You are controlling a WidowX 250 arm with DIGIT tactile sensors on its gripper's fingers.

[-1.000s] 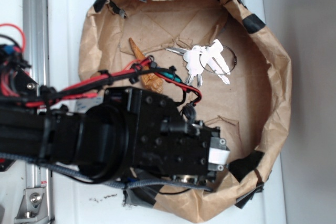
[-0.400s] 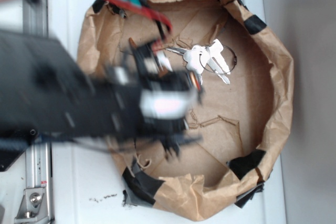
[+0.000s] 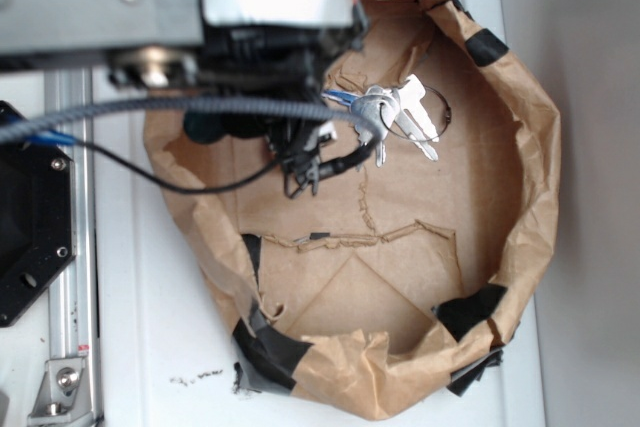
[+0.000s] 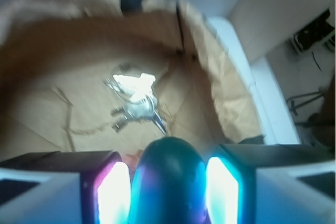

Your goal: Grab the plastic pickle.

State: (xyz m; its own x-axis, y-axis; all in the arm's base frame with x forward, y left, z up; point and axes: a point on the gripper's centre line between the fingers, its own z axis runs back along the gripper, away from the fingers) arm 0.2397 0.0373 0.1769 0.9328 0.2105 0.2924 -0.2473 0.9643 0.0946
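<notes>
Clearly, the gripper (image 4: 169, 182) is clamping the plastic pickle (image 4: 168, 179) between its two fingers (image 4: 111, 190), which are pressing against the piece from either side in the wrist view. The pickle is showing as a rounded, glossy dark teal body, its domed end poking out beyond the finger pads and catching a bluish and pinkish sheen from them. The jaws are standing only as far apart as the pickle is wide, with no gap visible between the pads and the piece.

Beyond the held pickle, farther out in the wrist view, the key bunch (image 4: 134, 98) is lying on the floor of the brown paper bowl (image 4: 226, 93), well apart from the gripper and not touching it. The paper wall is curving round behind and to the right of the keys.

In the exterior view the arm is filling the upper left, its body covering that part of the paper bowl (image 3: 525, 207). The key bunch (image 3: 400, 117) is lying just to the right of the arm's lower parts, on the bowl's floor. The pickle itself is only partly hidden there, and the fingers cannot be made out among the dark parts and cables.
</notes>
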